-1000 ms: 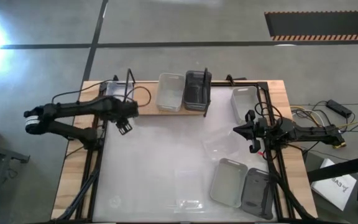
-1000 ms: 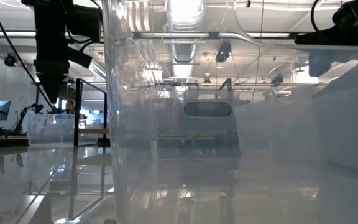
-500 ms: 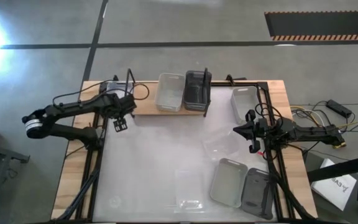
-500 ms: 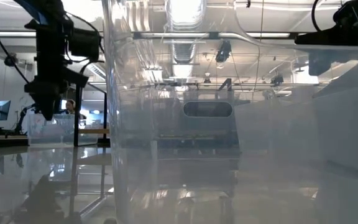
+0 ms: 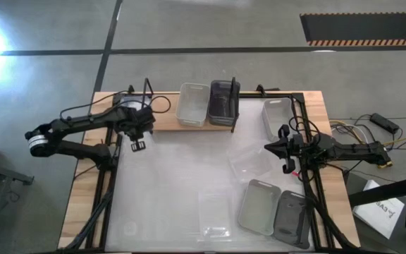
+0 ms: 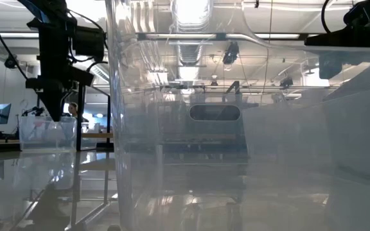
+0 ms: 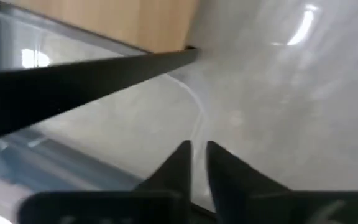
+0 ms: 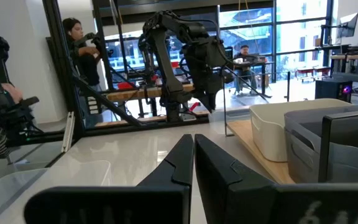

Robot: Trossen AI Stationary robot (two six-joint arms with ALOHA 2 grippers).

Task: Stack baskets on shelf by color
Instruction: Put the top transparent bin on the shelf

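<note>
Baskets are my job: a clear one and a dark one already sit on the shelf. My left gripper hangs beside the shelf's left end with its fingers almost together, and whether it holds a clear basket I cannot tell. My right gripper waits closed and empty. Next, I think, comes fetching another basket.

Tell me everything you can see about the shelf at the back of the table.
The shelf is a light wooden board in a thin black wire frame, with upright black rods rising from it. It lies flat along the table's far edge, left of centre. Two baskets stand side by side on its right part: a translucent white basket and a dark grey basket to its right. Its left end lies partly under the left arm, whose gripper hangs just in front of the board.
</note>
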